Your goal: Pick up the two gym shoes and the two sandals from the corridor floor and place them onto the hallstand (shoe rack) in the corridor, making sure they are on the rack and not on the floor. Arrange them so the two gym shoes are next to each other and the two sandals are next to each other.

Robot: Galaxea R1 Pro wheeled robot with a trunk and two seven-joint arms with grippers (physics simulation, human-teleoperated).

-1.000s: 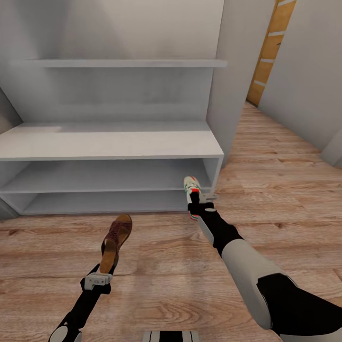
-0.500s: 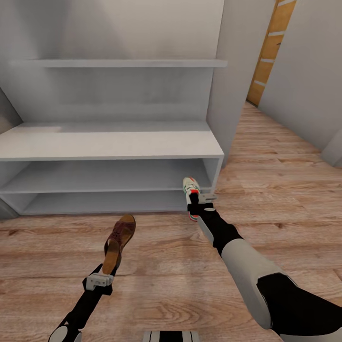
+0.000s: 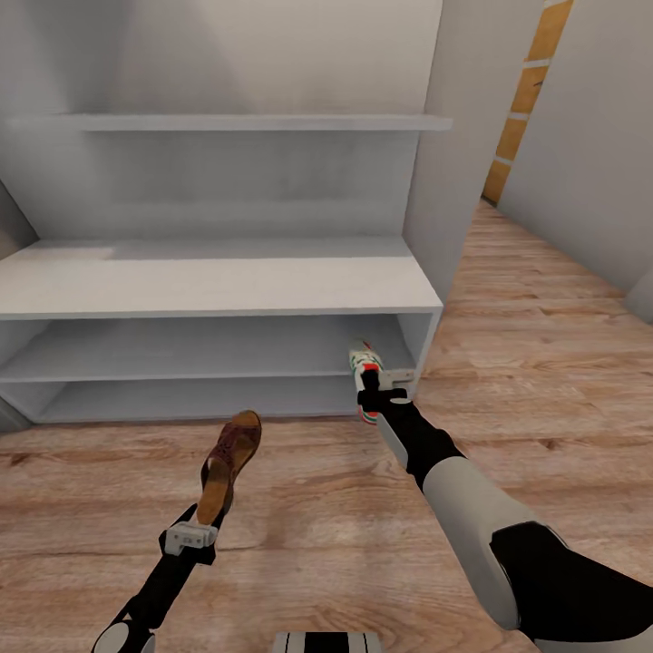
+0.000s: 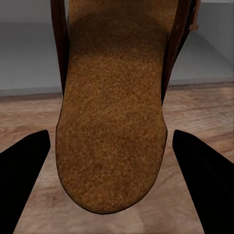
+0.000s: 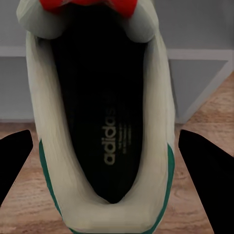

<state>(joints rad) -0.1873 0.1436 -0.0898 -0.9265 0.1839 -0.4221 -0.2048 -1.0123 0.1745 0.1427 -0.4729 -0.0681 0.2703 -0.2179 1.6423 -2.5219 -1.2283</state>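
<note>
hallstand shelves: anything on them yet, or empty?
Empty where visible: the hallstand has a bare top and both open shelves show nothing. The sandal and gym shoe are held in front of it.

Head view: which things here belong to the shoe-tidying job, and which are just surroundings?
Belongs to the job:
- sandal, at the left gripper
- gym shoe, at the right gripper
- hallstand, shelves bare

Just surroundings:
- corridor floor
- floating wall shelf
- wooden door
</note>
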